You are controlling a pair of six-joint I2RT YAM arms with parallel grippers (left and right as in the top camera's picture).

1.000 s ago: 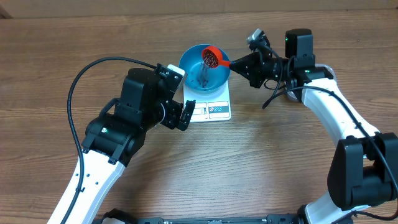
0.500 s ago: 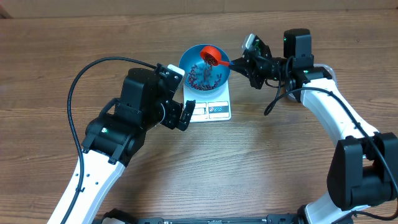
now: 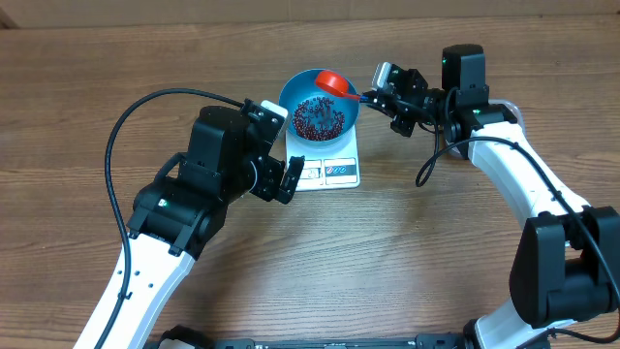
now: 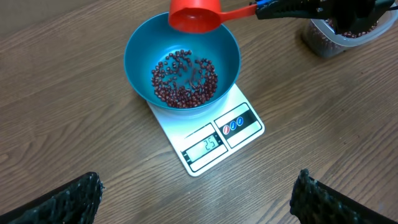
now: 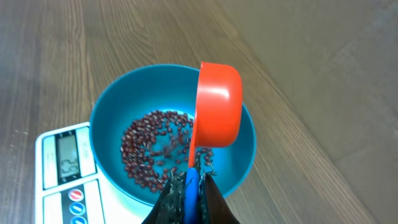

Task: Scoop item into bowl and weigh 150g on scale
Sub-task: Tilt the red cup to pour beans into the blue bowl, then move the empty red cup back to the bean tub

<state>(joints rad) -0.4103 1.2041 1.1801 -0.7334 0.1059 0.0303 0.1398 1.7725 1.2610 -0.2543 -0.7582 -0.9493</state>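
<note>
A blue bowl [image 3: 291, 97] stands on the white scale [image 3: 329, 173] and holds a loose layer of dark red beans [image 3: 318, 117]. Over the bowl's far right rim hangs a red scoop [image 3: 333, 82], tipped over so its underside shows. My right gripper [image 3: 373, 96] is shut on its blue handle. In the right wrist view the scoop [image 5: 217, 106] hangs above the beans [image 5: 152, 152] with the gripper [image 5: 193, 180] clamped on the handle. My left gripper [image 3: 289, 178] is open at the scale's front left corner; its fingers [image 4: 68, 202] hold nothing.
A clear tub [image 4: 345, 31] with more beans stands right of the bowl, partly hidden behind the right gripper. The scale's display [image 4: 205, 146] faces the left arm. A black cable [image 3: 126, 126] loops over the table on the left.
The right wrist rolled the scoop over. The beans fell from it into the bowl, which now holds a fuller layer. The left arm has not moved.
</note>
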